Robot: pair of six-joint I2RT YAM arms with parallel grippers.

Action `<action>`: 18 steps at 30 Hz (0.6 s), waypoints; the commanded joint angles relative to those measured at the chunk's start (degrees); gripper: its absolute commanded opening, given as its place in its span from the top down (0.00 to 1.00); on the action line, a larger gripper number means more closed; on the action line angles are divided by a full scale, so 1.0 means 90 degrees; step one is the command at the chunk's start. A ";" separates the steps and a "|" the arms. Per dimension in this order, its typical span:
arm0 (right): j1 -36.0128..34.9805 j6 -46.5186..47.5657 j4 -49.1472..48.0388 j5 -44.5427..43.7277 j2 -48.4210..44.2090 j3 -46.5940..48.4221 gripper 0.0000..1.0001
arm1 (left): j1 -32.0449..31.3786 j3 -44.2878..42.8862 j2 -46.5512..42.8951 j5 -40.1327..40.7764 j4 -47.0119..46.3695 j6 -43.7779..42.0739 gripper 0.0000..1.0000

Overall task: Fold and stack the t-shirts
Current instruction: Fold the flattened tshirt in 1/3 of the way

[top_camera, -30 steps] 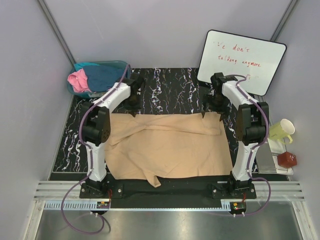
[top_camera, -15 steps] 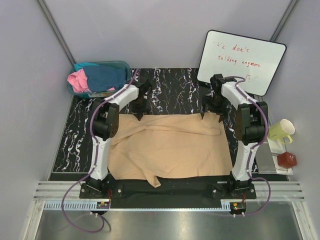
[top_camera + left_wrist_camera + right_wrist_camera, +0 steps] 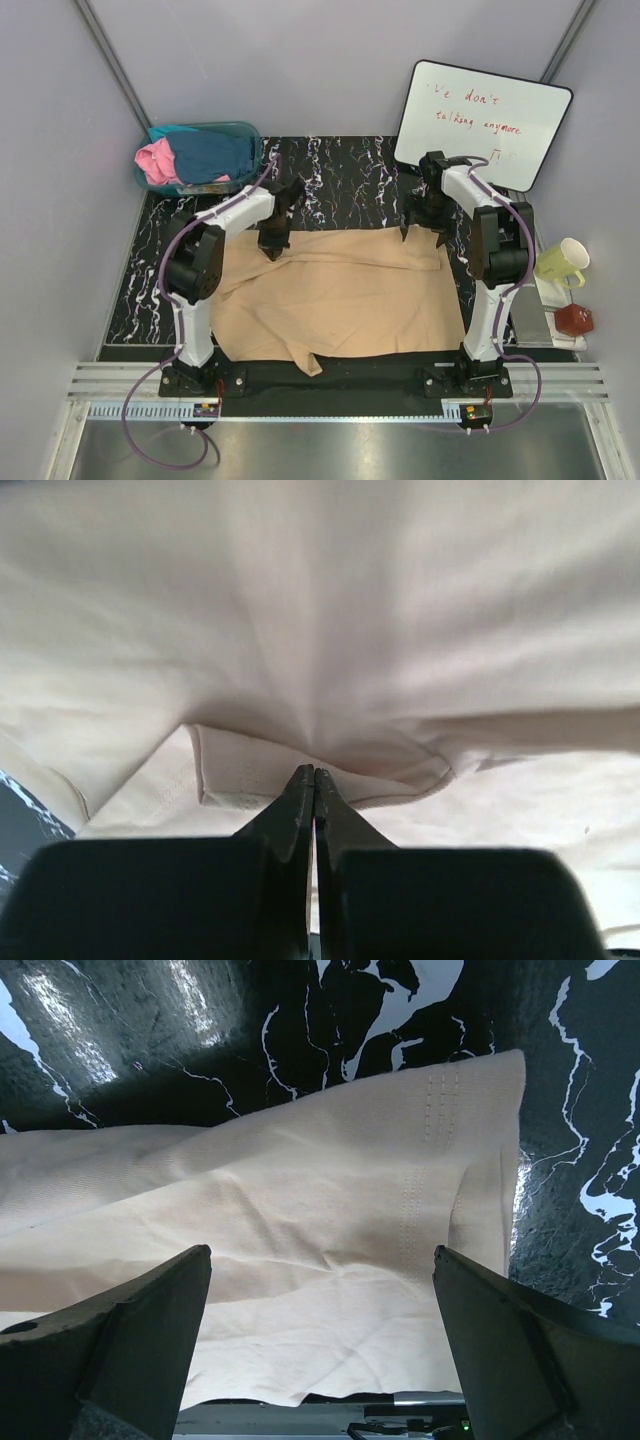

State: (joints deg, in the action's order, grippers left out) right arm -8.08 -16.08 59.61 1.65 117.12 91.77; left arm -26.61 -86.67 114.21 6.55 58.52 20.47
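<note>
A light tan t-shirt (image 3: 350, 290) lies spread over the black marbled table (image 3: 340, 180). My left gripper (image 3: 270, 252) is shut on the shirt's far left part. In the left wrist view the tips (image 3: 314, 772) pinch a hemmed fold, and the cloth (image 3: 400, 630) creases towards them. My right gripper (image 3: 422, 232) is open and empty, just above the shirt's far right corner. In the right wrist view its fingers (image 3: 320, 1250) stand wide over the stitched hem (image 3: 300, 1240). A pink shirt (image 3: 155, 162) and a dark teal-blue shirt (image 3: 210, 155) lie bunched in the tub.
A see-through teal tub (image 3: 245, 135) stands at the far left corner. A whiteboard (image 3: 485, 120) leans at the far right. A yellow-green mug (image 3: 563, 262) and a red object (image 3: 575, 320) sit off the table's right edge. Grey walls close in on both sides.
My left gripper has moved right and then towards me, onto the shirt. The shirt's far left corner has barely moved. The right gripper has barely moved.
</note>
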 commanded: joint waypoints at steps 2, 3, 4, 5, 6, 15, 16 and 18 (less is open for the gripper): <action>0.0018 0.0048 -0.0091 0.0129 0.0004 -0.0020 0.00 | -0.0373 0.0858 -0.0795 0.0084 0.0011 0.0216 1.00; 0.0018 0.0048 -0.0110 0.0139 0.0004 -0.0040 0.00 | -0.0480 0.0987 -0.0941 0.0025 0.0011 0.0235 1.00; 0.0018 0.0038 -0.0110 0.0149 0.0004 -0.0059 0.00 | -0.0548 0.1133 -0.1010 -0.0043 -0.0018 0.0274 1.00; 0.0018 0.0048 -0.0110 0.0149 0.0004 -0.0069 0.00 | -0.0617 0.1347 -0.1088 -0.0102 -0.0018 0.0303 1.00; 0.0018 0.0048 -0.0120 0.0149 0.0004 -0.0069 0.00 | -0.0753 0.1436 -0.1253 -0.0160 -0.0008 0.0313 1.00; 0.0028 0.0048 -0.0178 0.0139 -0.0006 -0.0108 0.00 | -0.1155 0.1604 -0.2445 0.0003 0.0128 0.0840 1.00; 0.0019 0.0058 -0.0169 0.0139 0.0004 -0.0099 0.00 | -0.1145 0.1371 -0.2504 0.0353 0.0138 0.0841 1.00; 0.0028 0.0048 -0.0178 0.0149 -0.0025 -0.0099 0.00 | -0.0970 0.1145 -0.2427 0.0590 0.0167 0.0773 1.00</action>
State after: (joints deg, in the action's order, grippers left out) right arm -8.08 -16.08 58.78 2.61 117.12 90.72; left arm -37.26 -70.98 95.15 5.54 60.14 26.11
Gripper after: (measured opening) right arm 0.994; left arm 0.005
